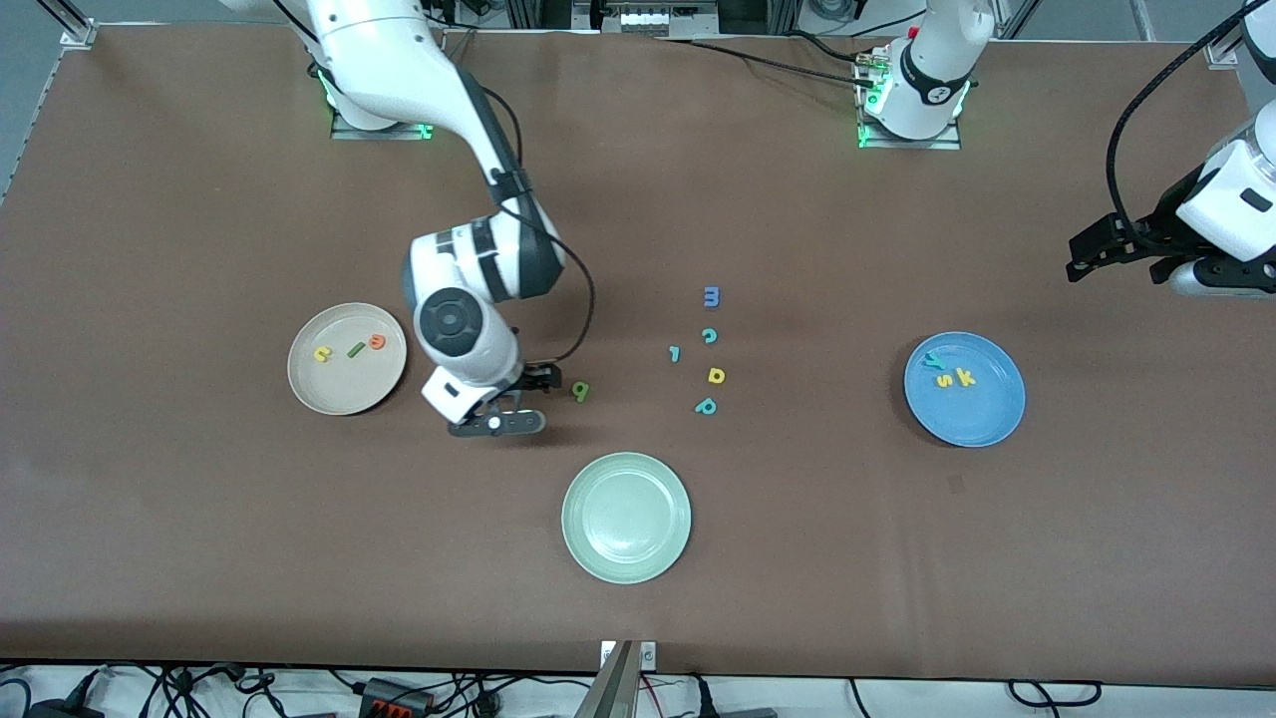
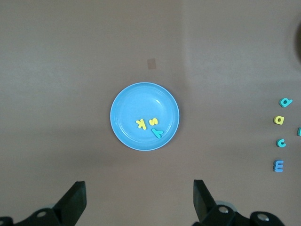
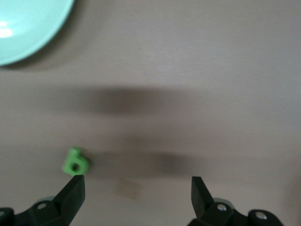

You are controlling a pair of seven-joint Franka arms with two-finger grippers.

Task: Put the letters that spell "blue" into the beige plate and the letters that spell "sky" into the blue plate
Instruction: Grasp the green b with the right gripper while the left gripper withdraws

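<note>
Right gripper [image 1: 533, 397]: fingers spread wide, gripping nothing, low over the brown table [image 1: 797, 558] between the round beige plate [image 1: 304, 384] and the loose letters.
Green foam "b" [image 1: 579, 391]: lying flat on the table just beside the right gripper; in the right wrist view [image 3: 75, 161] it sits right at one fingertip [image 3: 73, 193], outside the gap between the fingers.
Beige plate contents: yellow foam "u" [image 1: 322, 353], dark green straight-bar "l" [image 1: 356, 349] and orange "e" [image 1: 377, 341], in a row inside the rim, toward the right arm's end from the right gripper.
Left gripper [image 1: 1116, 254]: fingers spread wide, holding nothing, waiting up in the air at the left arm's end of the table.
Round bright blue plate [image 1: 987, 419]: in the left wrist view it lies ahead of the open fingers [image 2: 75, 200].
Blue plate contents: teal "y" [image 1: 935, 361], yellow "s" [image 1: 943, 380] and yellow "k" [image 1: 964, 376], close together.
Loose letters: blue "m" [image 1: 711, 296], teal "c" [image 1: 709, 336], teal hooked letter [image 1: 675, 353], yellow "a" [image 1: 716, 375], teal "p" [image 1: 706, 406], toward the left arm's end from the right gripper.
Pale green plate [image 1: 626, 558]: nearer the front camera than the right gripper.
</note>
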